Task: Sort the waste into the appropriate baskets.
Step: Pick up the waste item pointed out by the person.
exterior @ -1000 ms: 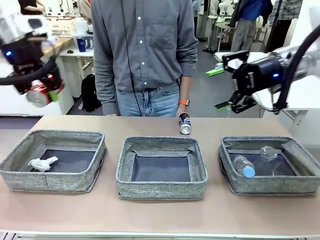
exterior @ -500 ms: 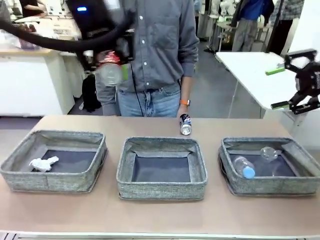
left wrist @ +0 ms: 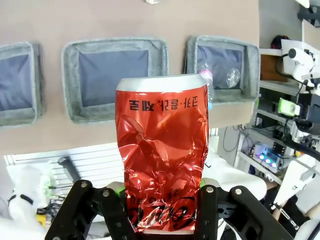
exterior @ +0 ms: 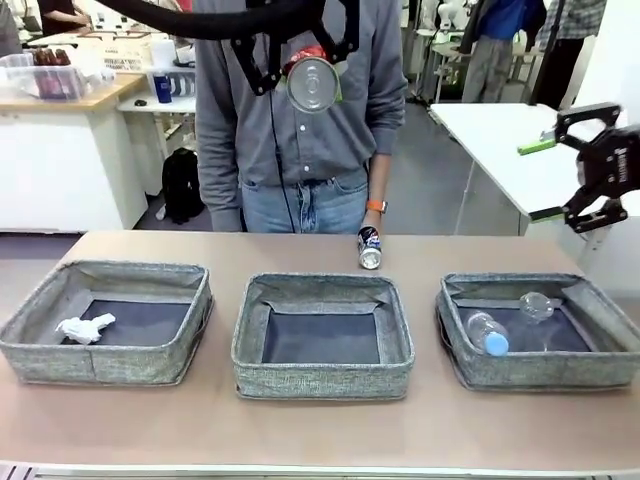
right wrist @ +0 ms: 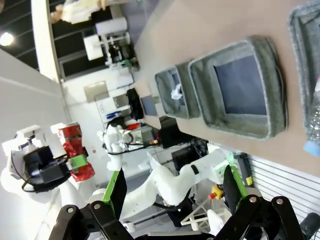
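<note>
My left gripper (exterior: 308,82) hangs high above the middle basket (exterior: 320,382), shut on a dented red soda can (exterior: 312,86) whose end faces the front camera. In the left wrist view the can (left wrist: 162,150) stands between the gripper's (left wrist: 162,212) fingers, over the middle basket (left wrist: 70,75). My right gripper (exterior: 541,179) is open and holds nothing, out past the right basket (exterior: 540,375). A paper wad (exterior: 85,328) lies in the left basket (exterior: 100,362). The right basket holds a blue-capped bottle (exterior: 487,333) and a clear cup (exterior: 537,305). A dark blue can (exterior: 370,247) sits behind the middle basket.
A person in a grey shirt (exterior: 300,150) stands at the far table edge, one hand (exterior: 371,212) hanging just above the blue can. A white table (exterior: 490,140) stands at the back right. The right wrist view shows the far-off left arm with its red can (right wrist: 72,150).
My left arm swung the red can from the far left up and across to above the middle basket. The right gripper drew back to the right, still open.
</note>
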You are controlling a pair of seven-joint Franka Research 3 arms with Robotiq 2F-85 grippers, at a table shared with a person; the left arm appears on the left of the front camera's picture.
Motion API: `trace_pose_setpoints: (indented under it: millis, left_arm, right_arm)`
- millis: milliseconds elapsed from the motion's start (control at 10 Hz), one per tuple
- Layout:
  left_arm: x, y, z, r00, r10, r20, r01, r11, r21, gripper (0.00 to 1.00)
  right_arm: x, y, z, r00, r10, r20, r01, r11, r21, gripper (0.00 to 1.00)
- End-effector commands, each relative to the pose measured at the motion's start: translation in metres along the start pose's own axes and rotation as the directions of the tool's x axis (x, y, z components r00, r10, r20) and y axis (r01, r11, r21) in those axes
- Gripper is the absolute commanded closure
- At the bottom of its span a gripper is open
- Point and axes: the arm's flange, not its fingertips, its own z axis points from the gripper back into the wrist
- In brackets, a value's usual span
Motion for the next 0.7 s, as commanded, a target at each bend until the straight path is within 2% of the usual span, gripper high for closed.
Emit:
trace_pose_setpoints:
  millis: [0,200,600]
  left_arm:
    - [-0.0041,-0.0015,0.0039,1.000,0.003,-0.005,-0.003,0.999,0.044,0.74]
    - [-0.0031,-0.0027,-0.0003,1.000,-0.010,-0.006,0.010,1.000,0.006,0.74]
    - [-0.0031,-0.0027,-0.0003,1.000,-0.010,-0.006,0.010,1.000,0.006,0.74]
  right_arm:
    - [0.0032,0.0043,0.0091,1.000,0.011,-0.009,-0.011,1.000,-0.010,0.00]
    - [0.0032,0.0043,0.0091,1.000,0.011,-0.009,-0.011,1.000,-0.010,0.00]
    - [0.0032,0.0043,0.0091,1.000,0.011,-0.009,-0.011,1.000,-0.010,0.00]
